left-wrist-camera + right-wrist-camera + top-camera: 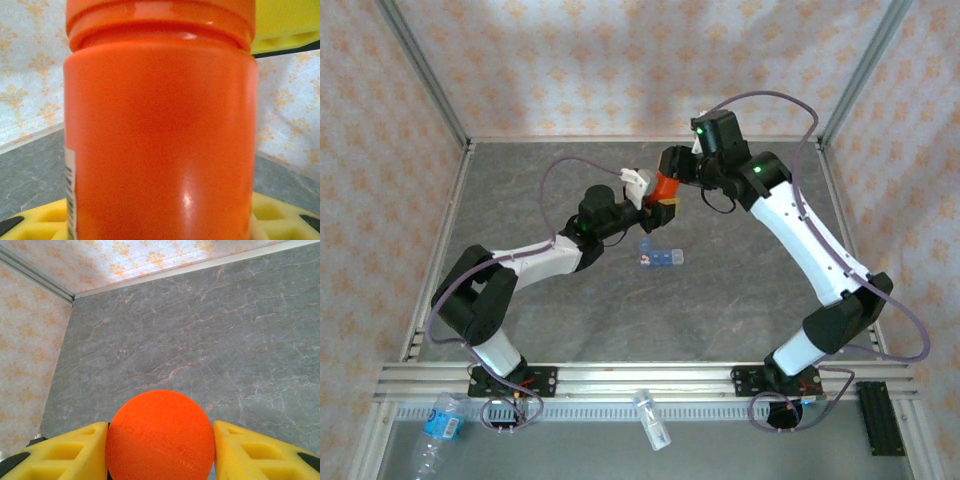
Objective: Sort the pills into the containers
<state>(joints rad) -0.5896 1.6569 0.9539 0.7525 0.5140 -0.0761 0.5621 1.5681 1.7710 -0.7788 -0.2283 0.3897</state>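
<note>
**Vial held by both grippers above the table; organizer lies apart, untouched.**

Left gripper (656,198): its yellow fingers (287,27) are pressed against opposite sides of the orange vial (160,140), gripping the body below the cap; a strip of white label shows at the vial's lower left edge. Right gripper (160,452): its fingers (65,455) are closed on the round orange cap (160,432), one pad touching each side. The top view shows the two grippers meeting at the vial over the far middle of the grey table (750,290). The blue organizer (662,256) lies flat on the table, near the vial on the side towards the arm bases and clear of both grippers. Its contents are too small to make out.
</note>
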